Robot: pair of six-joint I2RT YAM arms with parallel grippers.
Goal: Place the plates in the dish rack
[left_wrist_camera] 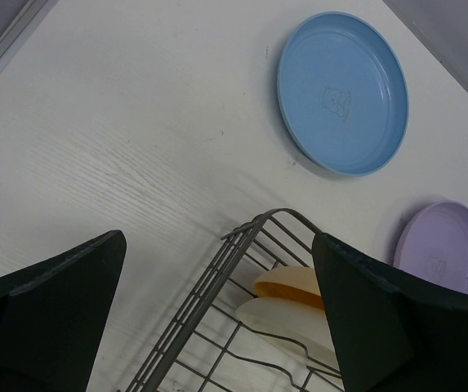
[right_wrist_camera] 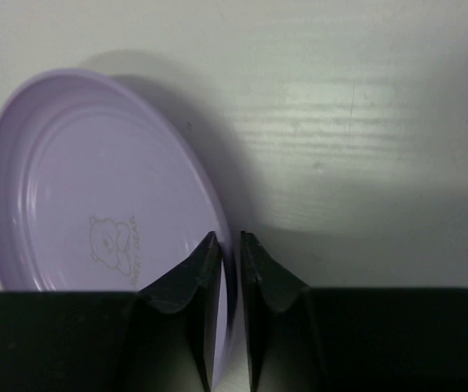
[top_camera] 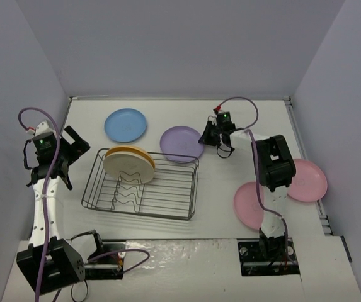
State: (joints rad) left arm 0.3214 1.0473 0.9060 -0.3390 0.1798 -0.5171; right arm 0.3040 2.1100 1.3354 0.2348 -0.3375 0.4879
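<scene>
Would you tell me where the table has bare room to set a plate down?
Bare table lies far right, between the right gripper and the side wall, and in the strip between the dish rack and the nearer pink plate. It is crowded around the purple plate, near the blue plate and rack.

We can't read any text. Faint bear stamp (right_wrist_camera: 113, 242) with curved lettering on purple plate (right_wrist_camera: 95, 163), too blurred. Blue plate (left_wrist_camera: 341, 91) mark too small.
</scene>
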